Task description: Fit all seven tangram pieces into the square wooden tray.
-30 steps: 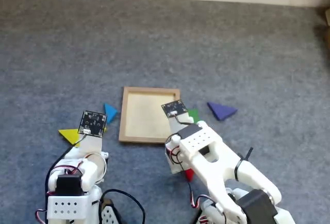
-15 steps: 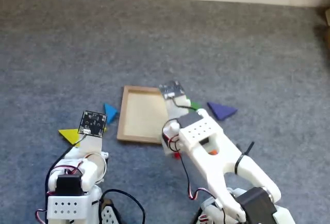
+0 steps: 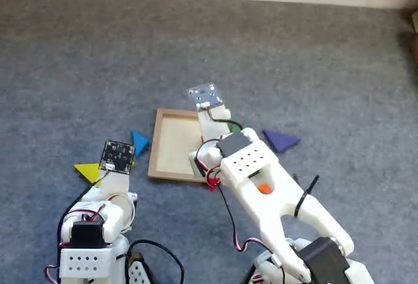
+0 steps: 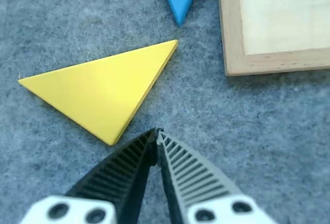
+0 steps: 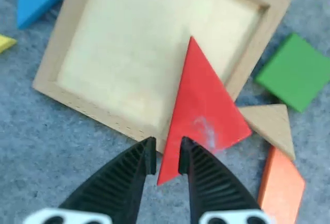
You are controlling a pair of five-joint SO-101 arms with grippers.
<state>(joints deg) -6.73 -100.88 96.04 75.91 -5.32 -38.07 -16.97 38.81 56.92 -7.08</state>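
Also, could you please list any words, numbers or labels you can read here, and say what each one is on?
No readable text.
The wooden tray, the red triangle in the right end effector and the yellow triangle are blank.
The dark board on the left arm's wrist has marks too small to read.

The tray (image 4: 273,62) is pale bare wood, matt, with a faint grain. The grey cloth (image 4: 247,131) under it looks felt-like and fuzzy. The yellow triangle (image 4: 100,92) is smooth-painted with a soft sheen, and the red triangle (image 5: 203,105) bears a whitish scuff. The left gripper (image 4: 156,134) and right gripper (image 5: 167,144) are ribbed matt plastic.
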